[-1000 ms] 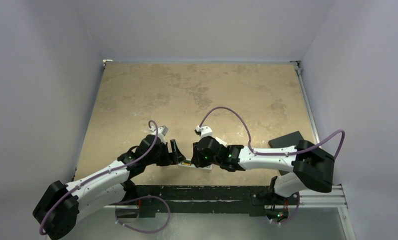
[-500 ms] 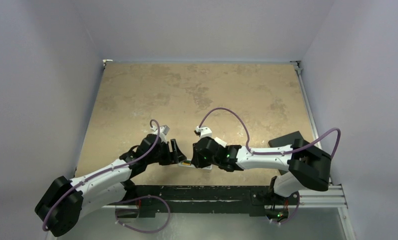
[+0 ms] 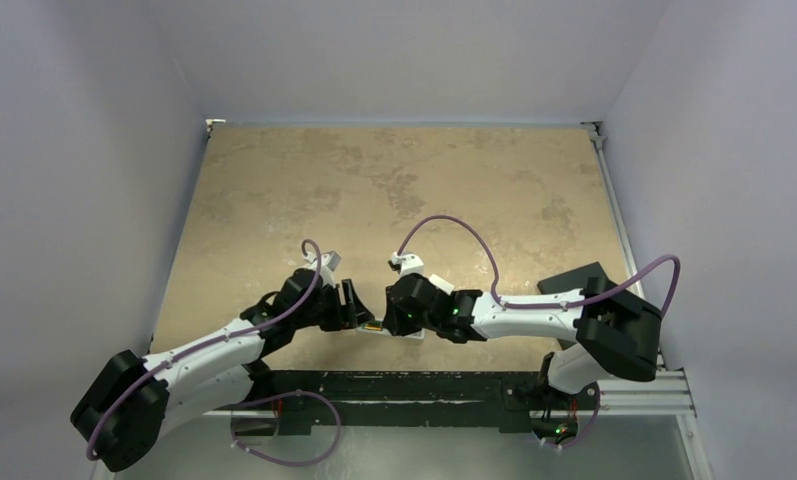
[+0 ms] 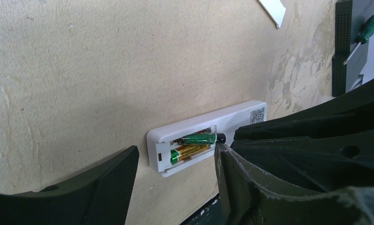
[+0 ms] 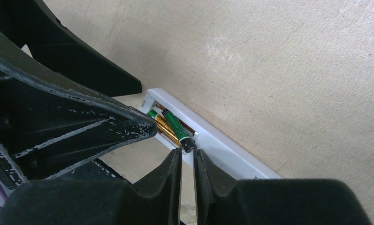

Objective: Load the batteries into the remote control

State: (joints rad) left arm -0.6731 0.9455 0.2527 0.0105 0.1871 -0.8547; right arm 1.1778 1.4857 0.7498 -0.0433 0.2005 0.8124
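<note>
The white remote control (image 4: 243, 112) lies back up near the table's front edge, its battery recess uncovered. A gold battery (image 4: 190, 151) lies flat in the recess. A dark green battery (image 4: 200, 138) sits tilted above it, its black end sticking out over the recess edge. My right gripper (image 5: 187, 152) is nearly shut, with its fingertips right at that black end (image 5: 188, 144). My left gripper (image 4: 173, 180) is open, its fingers standing either side of the recess end without touching the remote. In the top view the grippers (image 3: 358, 310) (image 3: 387, 322) meet over the remote (image 3: 372, 327).
A black flat pad (image 4: 351, 51) with a green-handled screwdriver (image 4: 365, 33) on it lies to the right, also in the top view (image 3: 574, 278). A small white flat piece (image 4: 273, 9) lies farther back. The table's dark front edge runs just below the remote.
Both grippers stay at the remote. The right arm's elbow and cable have shifted slightly left.
</note>
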